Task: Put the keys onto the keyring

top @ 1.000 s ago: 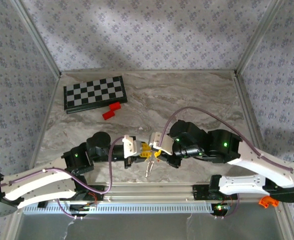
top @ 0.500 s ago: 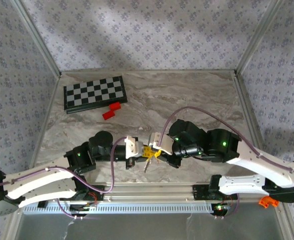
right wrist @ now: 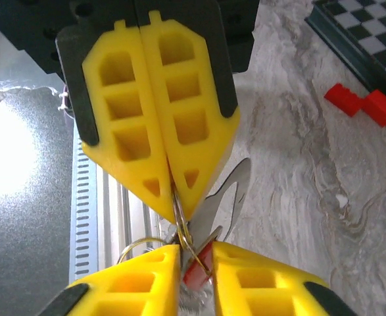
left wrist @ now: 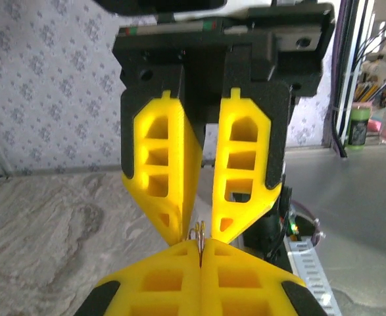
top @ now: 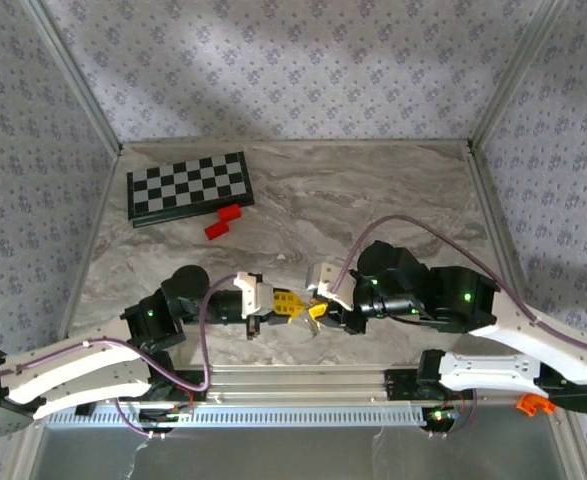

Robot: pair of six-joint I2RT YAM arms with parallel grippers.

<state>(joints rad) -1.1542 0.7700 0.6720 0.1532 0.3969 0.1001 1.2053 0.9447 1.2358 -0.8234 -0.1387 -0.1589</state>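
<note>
**Keyring and grippers at the threading step.** The keyring (right wrist: 177,218), a thin wire loop, is hanging at the lower centre of the right wrist view. The left gripper (right wrist: 176,201) is pinching its upper edge, jaws pressing fully together on the wire. A key (right wrist: 231,194) with a silvery blade is dangling just beside the loop. A small red piece (right wrist: 194,273) is showing in the narrow gap of the right gripper (right wrist: 193,253), whose jaws are standing slightly parted astride the wire.

To thread well, the left gripper is likely needing to keep the loop rigid. The right gripper would then be working the key's hole onto the split end of the coil in small motions, without twisting the wire out of the pinch.

Hard to read: yellow fingers are covering the coil's split and the key's hole, so whether this key is already threaded cannot be told. In the top external view the cluster is appearing as a small blur at the lower centre of the surface (top: 373,200).
</note>
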